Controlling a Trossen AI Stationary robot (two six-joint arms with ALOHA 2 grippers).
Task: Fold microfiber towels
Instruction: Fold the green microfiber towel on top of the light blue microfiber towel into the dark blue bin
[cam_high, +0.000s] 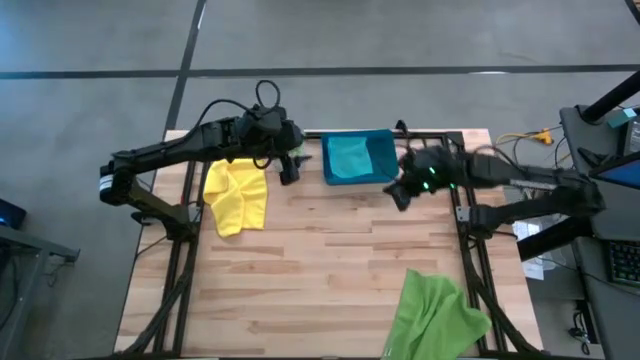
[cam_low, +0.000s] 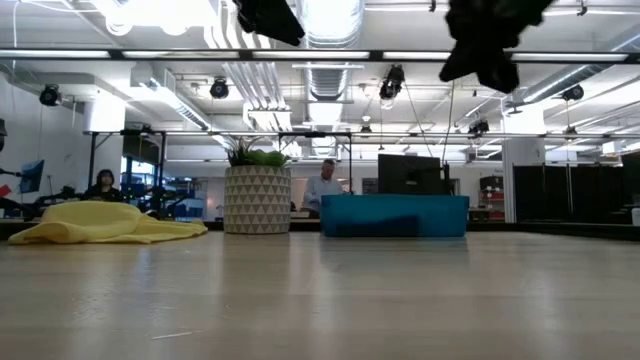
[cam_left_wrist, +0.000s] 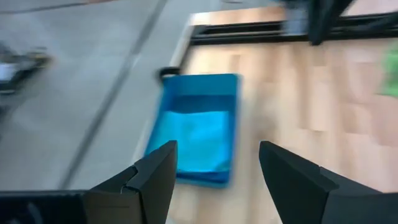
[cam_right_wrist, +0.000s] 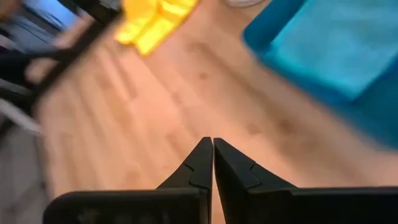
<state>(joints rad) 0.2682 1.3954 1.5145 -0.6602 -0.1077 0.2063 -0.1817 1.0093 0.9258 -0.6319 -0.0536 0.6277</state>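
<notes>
A yellow towel (cam_high: 237, 195) lies crumpled at the table's far left; it also shows in the low view (cam_low: 105, 224). A folded teal towel (cam_high: 349, 156) lies in a blue plastic tray (cam_high: 383, 140) at the far middle. A light green towel (cam_high: 432, 315) hangs over the near right edge. My left gripper (cam_high: 290, 172) hovers open and empty between the yellow towel and the tray. My right gripper (cam_high: 398, 193) is shut and empty just right of the tray, above the table.
Black frame rails (cam_high: 470, 240) run along the table's left, right and far sides. Bare wood (cam_high: 330, 260) fills the table's middle and near part. A planter (cam_low: 257, 198) stands on the table's far part, and people show in the room beyond the far edge.
</notes>
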